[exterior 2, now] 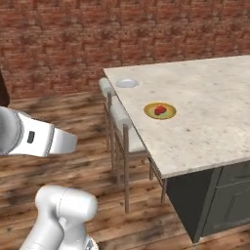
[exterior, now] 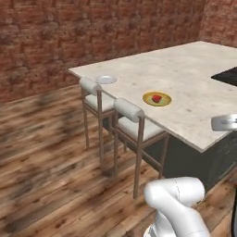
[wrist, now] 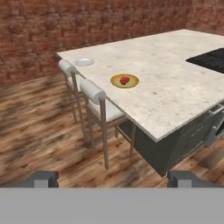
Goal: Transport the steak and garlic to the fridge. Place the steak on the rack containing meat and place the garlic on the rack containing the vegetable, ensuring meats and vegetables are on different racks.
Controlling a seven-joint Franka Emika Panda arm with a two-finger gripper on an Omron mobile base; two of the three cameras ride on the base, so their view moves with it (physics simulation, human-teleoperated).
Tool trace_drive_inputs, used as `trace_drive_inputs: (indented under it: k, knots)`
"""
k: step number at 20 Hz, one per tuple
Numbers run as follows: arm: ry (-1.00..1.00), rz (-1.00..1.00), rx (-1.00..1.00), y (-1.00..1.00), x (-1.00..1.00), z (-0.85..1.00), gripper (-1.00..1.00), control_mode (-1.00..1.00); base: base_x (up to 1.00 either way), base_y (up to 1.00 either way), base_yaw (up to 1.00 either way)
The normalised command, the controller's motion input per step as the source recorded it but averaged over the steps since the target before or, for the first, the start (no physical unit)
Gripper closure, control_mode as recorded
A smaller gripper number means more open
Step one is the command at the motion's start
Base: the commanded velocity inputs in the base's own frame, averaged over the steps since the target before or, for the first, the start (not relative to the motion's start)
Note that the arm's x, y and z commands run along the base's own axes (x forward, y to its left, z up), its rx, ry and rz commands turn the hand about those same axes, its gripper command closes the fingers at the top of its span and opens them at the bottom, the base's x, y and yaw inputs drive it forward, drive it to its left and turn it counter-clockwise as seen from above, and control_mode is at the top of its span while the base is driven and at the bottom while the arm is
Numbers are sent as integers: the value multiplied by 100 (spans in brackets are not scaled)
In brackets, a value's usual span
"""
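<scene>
So we're at the very start here, the approach leg. The steak (exterior: 157, 98) sits on a yellow plate (exterior: 165, 102) on the island counter (exterior: 194, 74), past two stools (exterior: 132, 121). Can't spot the garlic or fridge. The gripper (wrist: 113, 178) is spread wide with nothing in it, well back from the counter. Next move, I'd guess: get closer and come down over the steak.

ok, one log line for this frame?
stage: approach | gripper: open, empty | small bright-red steak: on yellow plate, marble island counter | white dish: counter corner | two stools: alongside
</scene>
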Motion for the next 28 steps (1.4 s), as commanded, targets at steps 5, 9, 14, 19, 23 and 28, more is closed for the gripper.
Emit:
trace_drive_inputs:
  k: [5, 9, 14, 19, 23, 28]
  knots:
    - [0, 0, 0, 0, 0, 0, -100, 100, 67, 52, -86]
    - [0, 0, 0, 0, 0, 0, -100, 100, 9, 74, -82]
    - [0, 0, 0, 0, 0, 0, -100, 100, 0, 95, -73]
    - [0, 0, 0, 0, 0, 0, -100, 100, 0, 100, -53]
    - [0, 0, 0, 0, 0, 0, -100, 100, 1, 100, -26]
    - [0, 0, 0, 0, 0, 0, -100, 100, 18, 70, 5]
